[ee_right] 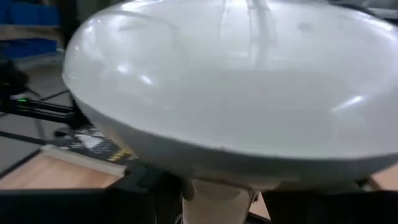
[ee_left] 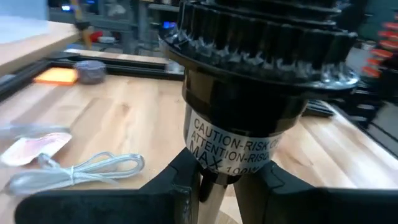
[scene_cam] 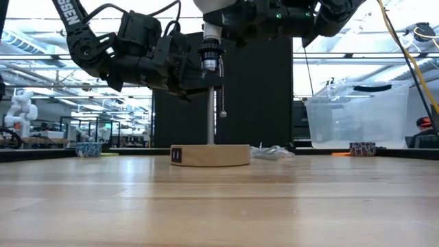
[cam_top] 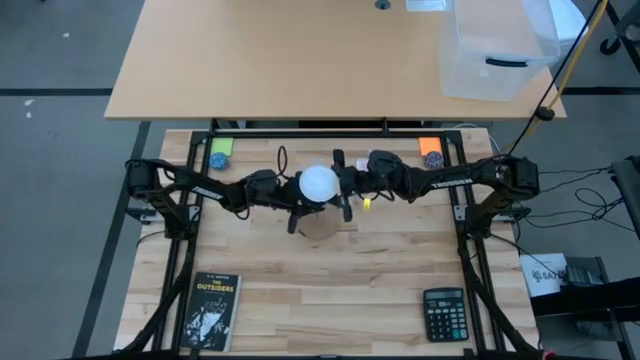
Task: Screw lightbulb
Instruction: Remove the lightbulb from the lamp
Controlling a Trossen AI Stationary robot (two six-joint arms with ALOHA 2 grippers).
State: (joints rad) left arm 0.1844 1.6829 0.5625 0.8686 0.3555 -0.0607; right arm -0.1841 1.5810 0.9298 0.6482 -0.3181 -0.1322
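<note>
Lightbulb (cam_top: 320, 183) upright over black socket (scene_cam: 210, 53), globe up, base down, long axis vertical.
Right claw (cam_top: 345, 190) clamped on lightbulb neck; left claw (cam_top: 291, 200) clamped on socket stem, above worktop (cam_top: 330, 280).

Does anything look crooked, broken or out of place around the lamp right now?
Nothing stands out. The lightbulb sits straight over the socket, the lamp base lies flat on the table, and a loose white cable lies beside it, undamaged.
</note>
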